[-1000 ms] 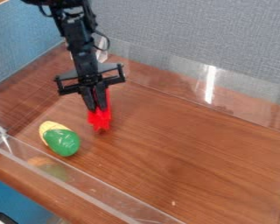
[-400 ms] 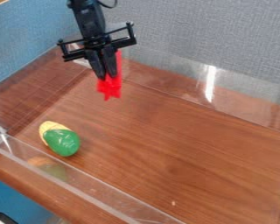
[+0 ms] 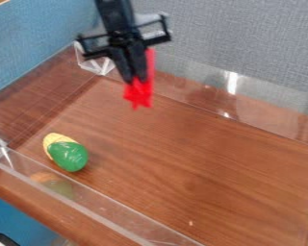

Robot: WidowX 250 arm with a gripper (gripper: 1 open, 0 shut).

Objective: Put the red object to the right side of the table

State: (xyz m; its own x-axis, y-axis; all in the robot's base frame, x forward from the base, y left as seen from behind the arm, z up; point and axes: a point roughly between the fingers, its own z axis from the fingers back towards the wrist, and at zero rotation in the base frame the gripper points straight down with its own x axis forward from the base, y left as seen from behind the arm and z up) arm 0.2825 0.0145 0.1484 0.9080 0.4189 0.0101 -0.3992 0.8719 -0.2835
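The red object (image 3: 139, 81) hangs upright in the air above the back middle of the table (image 3: 195, 163), a bright red bar with its lower end free. My gripper (image 3: 135, 65) is shut on its upper part, with the black arm reaching down from the top of the view. Most of the bar's top is hidden between the fingers.
A small green-and-yellow rounded object (image 3: 65, 153) lies near the front left corner. Low clear acrylic walls (image 3: 234, 91) run along the table's edges, with a blue-grey backdrop behind.
The gripper has lifted the red object off the tabletop and carried it up and to the right. The green-and-yellow object has stayed put.
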